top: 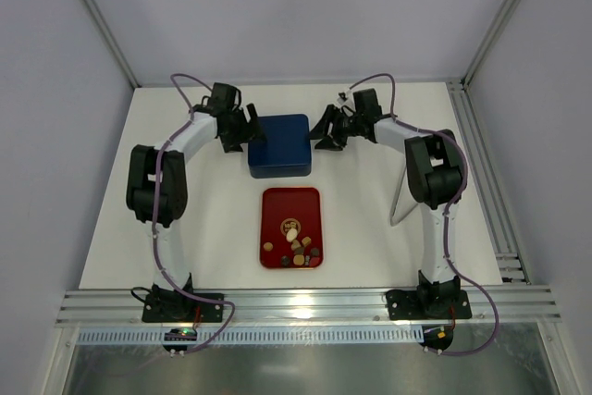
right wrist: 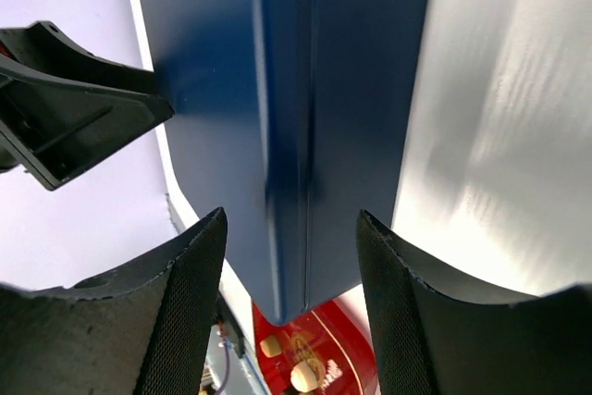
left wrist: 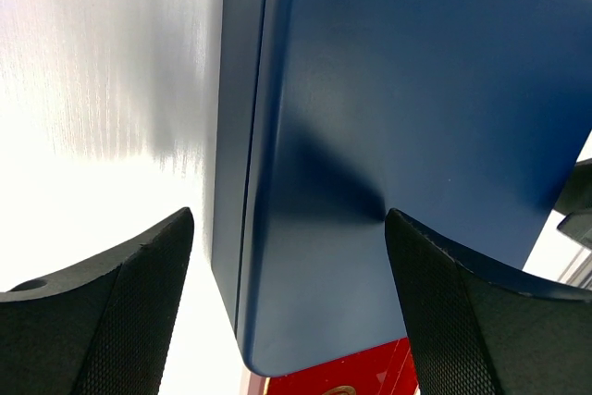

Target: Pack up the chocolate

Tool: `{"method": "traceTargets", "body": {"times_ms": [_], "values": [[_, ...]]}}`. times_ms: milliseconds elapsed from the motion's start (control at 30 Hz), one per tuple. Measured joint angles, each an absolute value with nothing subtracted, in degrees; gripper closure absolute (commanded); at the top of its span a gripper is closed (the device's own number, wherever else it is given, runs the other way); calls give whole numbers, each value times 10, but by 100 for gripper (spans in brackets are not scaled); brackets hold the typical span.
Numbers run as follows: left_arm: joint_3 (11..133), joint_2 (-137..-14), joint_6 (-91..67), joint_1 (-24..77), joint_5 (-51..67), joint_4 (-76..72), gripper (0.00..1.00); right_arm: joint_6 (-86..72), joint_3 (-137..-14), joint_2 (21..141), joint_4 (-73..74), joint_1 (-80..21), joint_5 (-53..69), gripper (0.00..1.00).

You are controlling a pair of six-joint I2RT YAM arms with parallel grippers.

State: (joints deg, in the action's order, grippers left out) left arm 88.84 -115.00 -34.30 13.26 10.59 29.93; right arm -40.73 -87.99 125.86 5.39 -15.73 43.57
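- Your chocolate lies loose on the red tray, bunched in its near right part. You can see dark brown and tan pieces and one cream-white oval.
- None of it is in either pincer, and none lies off the tray on the table.
- The right wrist view catches a few pale pieces on the tray's red edge, below the box corner.
- The tray sits midway between your two arms, just on the near side of the dark blue box.
- The box has its lid on, so you cannot see inside it.
- Your left gripper is at the box's left edge with its fingers spread wide. In its own view one finger hangs over the table and the other over the lid.
- Your right gripper is just beside the box's right edge, fingers apart. In its own view the box's side edge runs between the fingers, clamped on nothing.
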Motion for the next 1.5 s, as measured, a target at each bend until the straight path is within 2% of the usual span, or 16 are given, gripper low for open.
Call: {"method": "traceTargets", "body": {"times_ms": [500, 733, 867, 933, 1067, 1133, 1167, 1300, 1367, 1500], "values": [[868, -1148, -375, 135, 91, 284, 29, -343, -898, 1255, 133, -192, 370, 41], [852, -1143, -388, 135, 95, 263, 32, -342, -899, 1253, 134, -196, 365, 50], [849, -1143, -393, 135, 97, 252, 37, -342, -903, 1251, 138, -196, 364, 61], [847, -1143, -396, 135, 98, 247, 39, -342, -905, 1250, 140, -195, 361, 59], [836, -1136, -400, 134, 98, 237, 39, -337, -915, 1250, 158, -197, 351, 47], [831, -1132, -401, 134, 97, 234, 37, -331, -928, 1253, 176, -199, 338, 44], [829, -1129, -401, 134, 96, 234, 36, -328, -937, 1255, 187, -199, 333, 41], [822, -1120, -397, 134, 88, 249, 18, -312, -1001, 1281, 224, -201, 315, 35], [823, -1118, -394, 134, 81, 258, 14, -305, -1027, 1289, 234, -201, 309, 33], [837, -1119, -378, 131, 76, 277, 12, -300, -1069, 1300, 242, -200, 306, 29]]}}
